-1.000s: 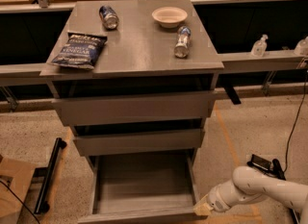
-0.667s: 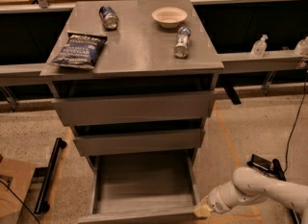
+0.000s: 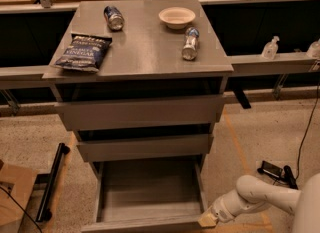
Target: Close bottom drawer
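jaws at front corner, bottom drawer open

The arm is glossy white, built of smooth, rounded tubular shells with a bulging joint and a darker ribbed band near the wrist. Its end effector is a small pale tan tip, low at the right, by the bottom drawer's front corner.

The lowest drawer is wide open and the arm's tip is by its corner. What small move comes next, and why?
Probably a gentle push toward the cabinet. The bottom drawer stands pulled far out, and the gripper sits at the right end of its front panel, seemingly against it, so pressing inward should slide it shut.
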